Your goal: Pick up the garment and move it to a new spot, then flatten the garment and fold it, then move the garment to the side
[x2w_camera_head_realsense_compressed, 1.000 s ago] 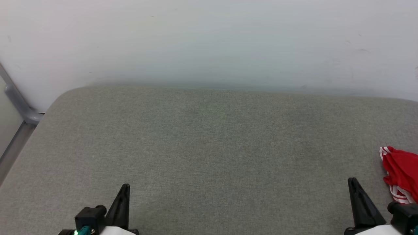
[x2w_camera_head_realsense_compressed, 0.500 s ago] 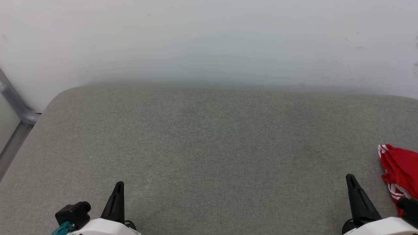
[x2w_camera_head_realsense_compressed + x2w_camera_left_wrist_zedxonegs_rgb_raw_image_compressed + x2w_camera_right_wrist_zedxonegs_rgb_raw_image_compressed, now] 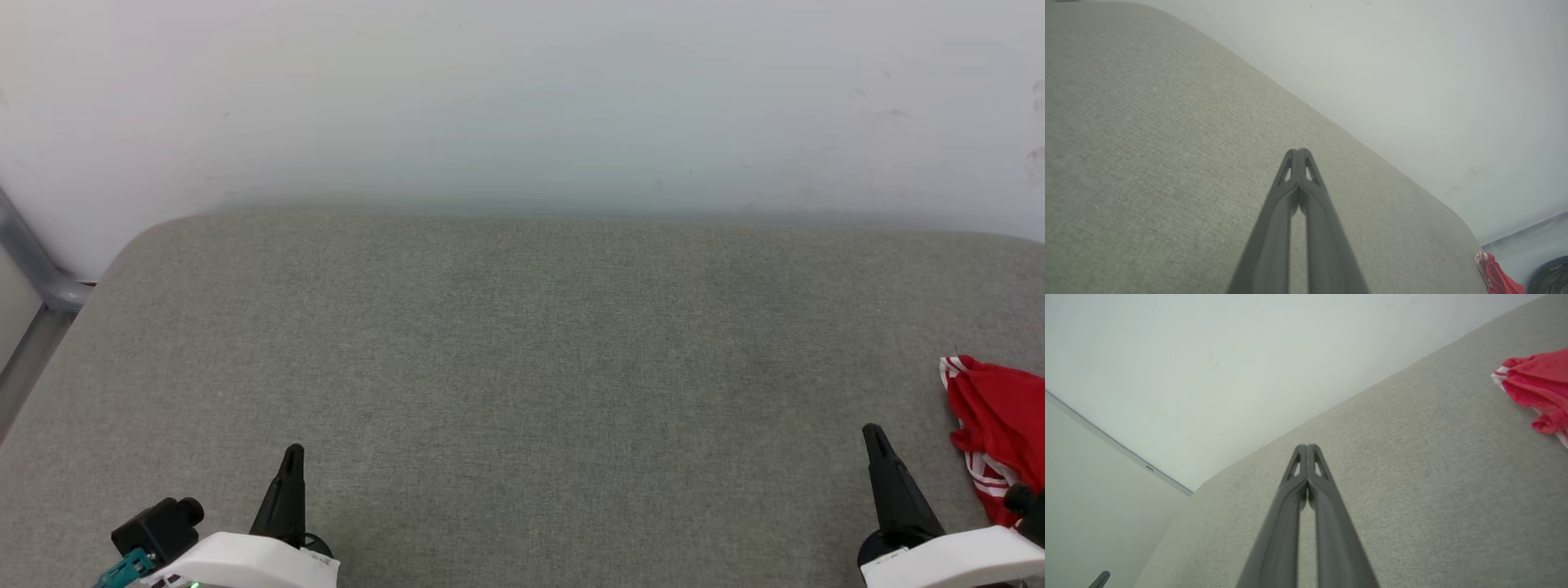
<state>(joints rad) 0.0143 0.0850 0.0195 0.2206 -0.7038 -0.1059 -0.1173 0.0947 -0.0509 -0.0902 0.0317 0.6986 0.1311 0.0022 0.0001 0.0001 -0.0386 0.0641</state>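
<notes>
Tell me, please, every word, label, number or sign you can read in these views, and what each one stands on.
No text can be read in any view.
The garment, bunched at the right edge of the grey padded surface: red cloth and striped trim show, no lettering.
The small pale tag on the wall strip: too small to read.

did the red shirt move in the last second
No. The shirt lies on the same spot near the right end of the grey cushion; its slight drift left in the head view matches that of the cushion's left corner, so the camera moved.
</notes>
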